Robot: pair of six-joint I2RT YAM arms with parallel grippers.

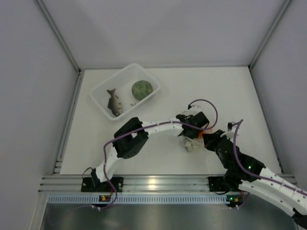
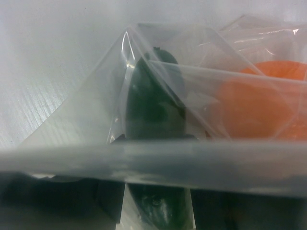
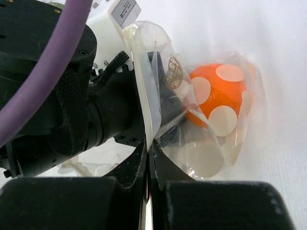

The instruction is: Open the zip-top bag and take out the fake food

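Observation:
The clear zip-top bag [image 1: 192,145] lies on the table at the right centre, between both grippers. My right gripper [image 3: 149,143] is shut on the bag's edge [image 3: 146,96]; it shows in the top view [image 1: 207,137]. My left gripper [image 1: 194,130] reaches into the bag's mouth. In the left wrist view its fingers flank the dark green cucumber [image 2: 153,105] and close on it, with the zip strip [image 2: 230,167] lying across them. The orange ball [image 3: 216,96] sits inside the bag. The grey-brown fish [image 1: 113,102] and pale-green cabbage ball [image 1: 142,89] lie in the basket.
The translucent white basket [image 1: 115,76] stands at the back left of the white table. Grey walls close the table on the left, back and right. A metal rail [image 1: 153,184] with the arm bases runs along the near edge.

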